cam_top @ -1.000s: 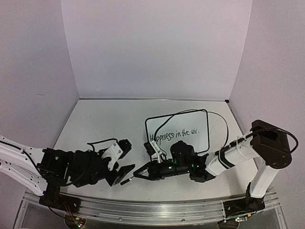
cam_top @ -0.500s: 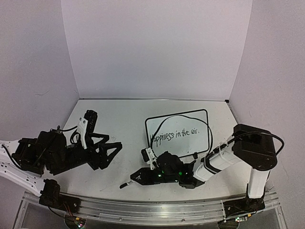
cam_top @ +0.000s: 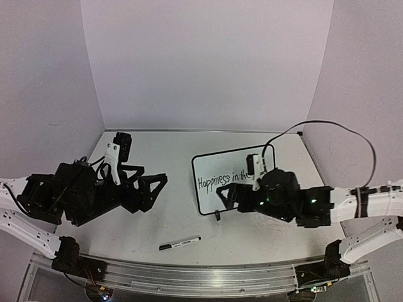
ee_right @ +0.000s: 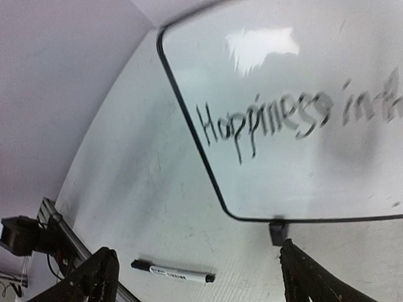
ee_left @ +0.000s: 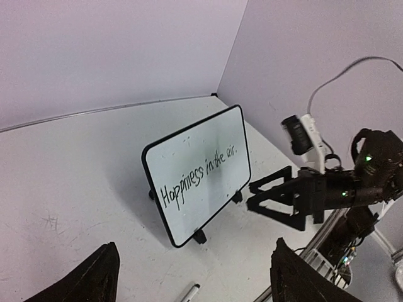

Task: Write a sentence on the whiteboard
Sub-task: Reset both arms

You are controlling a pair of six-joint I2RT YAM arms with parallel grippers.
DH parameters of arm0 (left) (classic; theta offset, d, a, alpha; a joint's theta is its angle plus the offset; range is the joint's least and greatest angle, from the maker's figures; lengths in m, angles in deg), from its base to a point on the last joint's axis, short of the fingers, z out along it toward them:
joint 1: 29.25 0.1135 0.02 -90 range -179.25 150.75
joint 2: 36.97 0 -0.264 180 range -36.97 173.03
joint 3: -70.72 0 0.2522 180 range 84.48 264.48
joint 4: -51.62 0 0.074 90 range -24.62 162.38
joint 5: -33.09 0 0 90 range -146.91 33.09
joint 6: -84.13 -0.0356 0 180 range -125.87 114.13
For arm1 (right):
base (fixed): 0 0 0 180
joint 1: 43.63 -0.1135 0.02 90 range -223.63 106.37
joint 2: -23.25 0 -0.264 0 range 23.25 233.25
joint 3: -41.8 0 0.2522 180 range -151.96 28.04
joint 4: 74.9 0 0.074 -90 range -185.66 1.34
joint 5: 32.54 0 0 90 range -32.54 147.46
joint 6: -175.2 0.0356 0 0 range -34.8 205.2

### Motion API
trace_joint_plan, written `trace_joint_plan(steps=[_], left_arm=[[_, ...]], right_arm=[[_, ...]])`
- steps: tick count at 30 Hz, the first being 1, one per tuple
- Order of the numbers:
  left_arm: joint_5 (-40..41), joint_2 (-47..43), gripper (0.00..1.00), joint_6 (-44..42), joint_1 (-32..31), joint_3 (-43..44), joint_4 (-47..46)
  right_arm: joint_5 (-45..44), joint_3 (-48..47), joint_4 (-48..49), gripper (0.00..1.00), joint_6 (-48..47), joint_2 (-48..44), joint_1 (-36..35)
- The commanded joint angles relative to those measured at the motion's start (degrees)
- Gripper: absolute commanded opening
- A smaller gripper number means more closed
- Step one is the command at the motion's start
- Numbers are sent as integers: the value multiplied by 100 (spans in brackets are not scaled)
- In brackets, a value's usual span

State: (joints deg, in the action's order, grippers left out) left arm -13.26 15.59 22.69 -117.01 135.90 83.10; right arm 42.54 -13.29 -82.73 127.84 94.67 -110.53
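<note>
The whiteboard stands tilted on its black feet at mid-table, its right half hidden behind my right arm. The sentence reads "Happiness in the" there, and in the left wrist view the whole sentence shows on the whiteboard. My right gripper hovers open and empty at the board's lower front edge, and from its wrist I see the whiteboard and the sentence. My left gripper is open and empty, left of the board and pointing at it.
A black-and-white marker lies loose on the table near the front edge, between the arms, also seen as the marker and the marker tip. The metal rail runs along the near edge. Walls close the back and sides.
The right gripper has opened and let go of the marker, which now lies on the table. The right arm drew back right, in front of the board. The left gripper opened wider and pulled back left.
</note>
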Motion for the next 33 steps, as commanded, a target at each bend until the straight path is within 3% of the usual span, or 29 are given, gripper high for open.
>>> trace_joint_plan(steps=[1, 4, 6, 11, 13, 18, 21, 33], left_arm=[[712, 271, 87, -293, 13, 943, -123], [1086, 652, 94, -849, 62, 1660, -283], [815, 1014, 96, -1437, 362, 2073, -528], [-1572, 1877, 98, -1488, 2664, 3103, -352], [-2437, 2167, 99, -1503, 3263, 3521, -237], [-2873, 2608, 99, -1522, 4193, 4248, 9], [-3430, 2572, 99, -1270, 4879, 4328, 92], [-3178, 1733, 99, -1237, 5060, 3742, 85]], right_arm=[[-1599, -785, -2023, 98, -881, -1543, 42], [-2179, -1365, -2291, 98, -1514, -2302, 70], [-2610, -1742, -2354, 98, -1964, -2495, 98], [-3081, -2770, -2365, 98, -3158, -2206, 635], [-2630, -3098, -2366, 98, -3430, -1914, 1275], [-867, -3461, -2485, 98, -3531, -1412, 3412], [268, -3538, -2525, 98, -3302, -1331, 4309], [-68, -3198, -2316, 98, -3302, -2342, 4389]])
